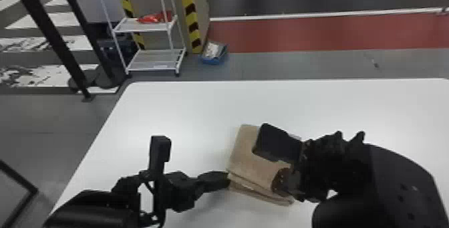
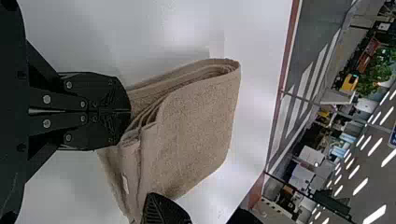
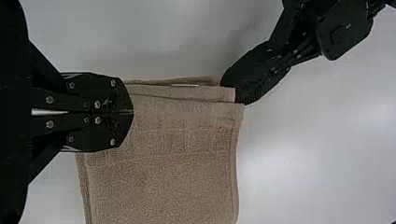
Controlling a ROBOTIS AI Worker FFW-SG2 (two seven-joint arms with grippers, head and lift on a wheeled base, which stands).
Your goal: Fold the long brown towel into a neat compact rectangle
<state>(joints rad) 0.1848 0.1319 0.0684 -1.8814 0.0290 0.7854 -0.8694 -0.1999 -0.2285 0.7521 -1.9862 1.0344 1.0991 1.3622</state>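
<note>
You had the towel (image 1: 244, 152) folded on the counter (image 1: 200, 107), left hand (image 2: 129, 111) and right hand (image 3: 131, 112) at the towel's near edge, fingers together; final squaring seemed underway, layers next requiring alignment.

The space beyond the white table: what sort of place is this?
Probably a workshop, warehouse or similar industrial hall: there is an open white rack, yellow-and-black hazard striping, and a wide red band along the floor.
</note>
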